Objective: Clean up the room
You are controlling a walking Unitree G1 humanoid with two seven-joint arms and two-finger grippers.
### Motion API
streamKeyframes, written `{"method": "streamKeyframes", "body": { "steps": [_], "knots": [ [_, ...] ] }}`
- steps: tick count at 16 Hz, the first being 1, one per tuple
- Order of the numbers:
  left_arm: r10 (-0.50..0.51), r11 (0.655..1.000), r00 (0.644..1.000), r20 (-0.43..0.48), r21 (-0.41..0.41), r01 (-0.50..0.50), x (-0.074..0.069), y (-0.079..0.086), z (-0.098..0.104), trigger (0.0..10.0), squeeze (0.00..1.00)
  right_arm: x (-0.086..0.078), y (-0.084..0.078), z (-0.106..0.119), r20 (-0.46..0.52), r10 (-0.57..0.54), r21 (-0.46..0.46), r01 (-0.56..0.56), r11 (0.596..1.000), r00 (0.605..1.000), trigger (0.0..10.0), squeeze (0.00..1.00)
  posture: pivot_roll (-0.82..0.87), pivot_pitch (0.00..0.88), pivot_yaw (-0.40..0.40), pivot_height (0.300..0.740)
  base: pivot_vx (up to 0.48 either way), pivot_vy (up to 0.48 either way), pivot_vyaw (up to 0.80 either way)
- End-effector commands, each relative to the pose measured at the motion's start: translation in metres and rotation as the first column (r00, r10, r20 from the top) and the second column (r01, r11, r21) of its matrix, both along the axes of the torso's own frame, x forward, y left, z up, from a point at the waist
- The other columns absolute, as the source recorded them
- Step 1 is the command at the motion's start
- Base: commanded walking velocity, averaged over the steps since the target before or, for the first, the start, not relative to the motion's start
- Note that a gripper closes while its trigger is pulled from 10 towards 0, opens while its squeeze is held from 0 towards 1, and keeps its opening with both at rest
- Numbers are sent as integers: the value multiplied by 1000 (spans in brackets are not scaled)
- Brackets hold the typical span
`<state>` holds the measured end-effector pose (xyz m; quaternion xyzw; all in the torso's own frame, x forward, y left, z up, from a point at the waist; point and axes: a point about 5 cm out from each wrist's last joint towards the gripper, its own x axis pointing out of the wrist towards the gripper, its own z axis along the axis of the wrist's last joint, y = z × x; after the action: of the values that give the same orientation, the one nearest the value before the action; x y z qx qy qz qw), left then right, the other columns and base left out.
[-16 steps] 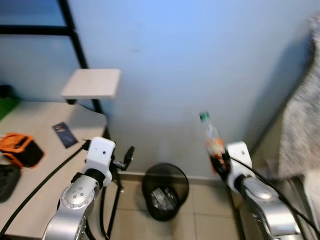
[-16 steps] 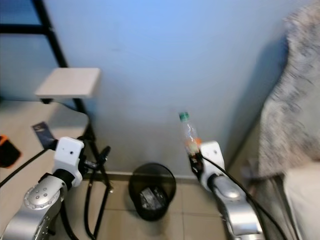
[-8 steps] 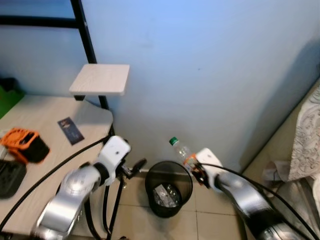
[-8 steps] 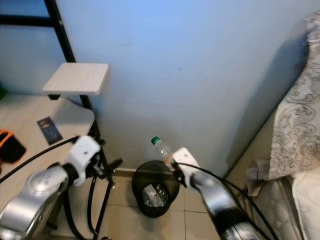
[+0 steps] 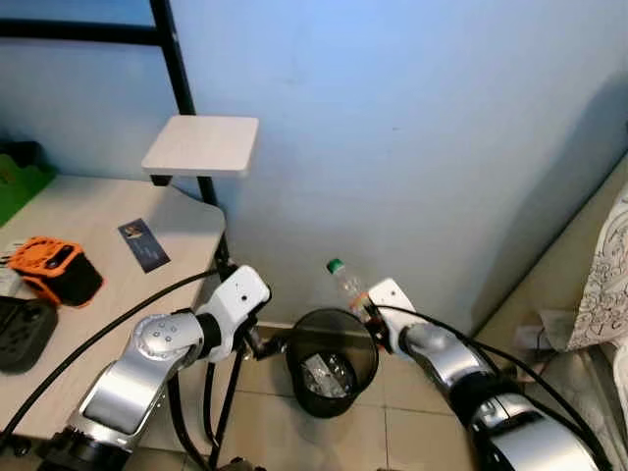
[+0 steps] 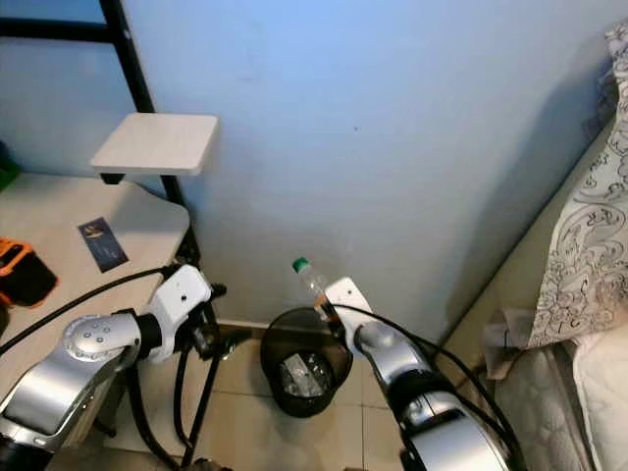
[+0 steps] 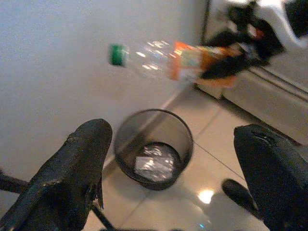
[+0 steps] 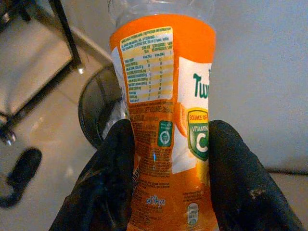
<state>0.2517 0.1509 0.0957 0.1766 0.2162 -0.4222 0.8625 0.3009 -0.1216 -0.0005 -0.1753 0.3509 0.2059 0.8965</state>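
Room: tiled floor (image 5: 412,432) below a pale blue wall (image 5: 412,128), patterned bedding (image 6: 589,226) at the far right.
Desk: light wooden desk (image 5: 88,245) on the left, carrying an orange-and-black case (image 5: 54,272), a dark card (image 5: 144,244) and a black object at the near left edge, too cropped to name.
Left gripper: left gripper (image 7: 173,168) is held up beside the desk's black leg, fingers spread wide apart and empty, pointing toward the bin.
Right gripper: right gripper (image 8: 166,163) has its fingers closed on the orange label of the plastic bottle (image 5: 348,287).
Bottle: clear, green cap, seemingly empty, tilted with the cap up and to the left, held in the air just above the right rim of the bin.
Bin: black mesh wastebasket (image 5: 331,361) stands on the tiles against the wall, between the two arms, with crumpled litter inside.
Shelf: small white shelf (image 5: 201,145) on a black frame, far left.
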Motion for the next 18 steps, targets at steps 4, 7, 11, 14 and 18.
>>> {"method": "streamKeyframes", "body": {
  "steps": [4,7,11,14,18],
  "knots": [
    [-22,1000,1000,-10,-1,22,-1,0,2,10000,0,16,15,16,58,-20,71,16,997,998,10000,0,-53,81,-24,740,0,0,0],
    [-20,1000,1000,-8,2,21,0,1,3,10000,0,20,22,21,73,-27,102,19,995,997,10000,1000,-50,77,-27,740,0,0,0],
    [-18,1000,1000,-7,4,18,1,2,3,10000,0,21,27,22,73,-30,117,21,993,997,10000,1000,-50,72,-24,740,0,0,0],
    [-18,1000,1000,-4,5,18,1,3,3,10000,0,15,28,15,53,-17,119,11,993,998,10000,1000,-50,71,-20,740,0,0,0],
    [-28,1000,1000,-9,9,28,0,2,2,10000,0,9,23,8,27,-63,140,59,988,998,10000,1000,-55,72,-8,740,0,0,0]
  ]
}}
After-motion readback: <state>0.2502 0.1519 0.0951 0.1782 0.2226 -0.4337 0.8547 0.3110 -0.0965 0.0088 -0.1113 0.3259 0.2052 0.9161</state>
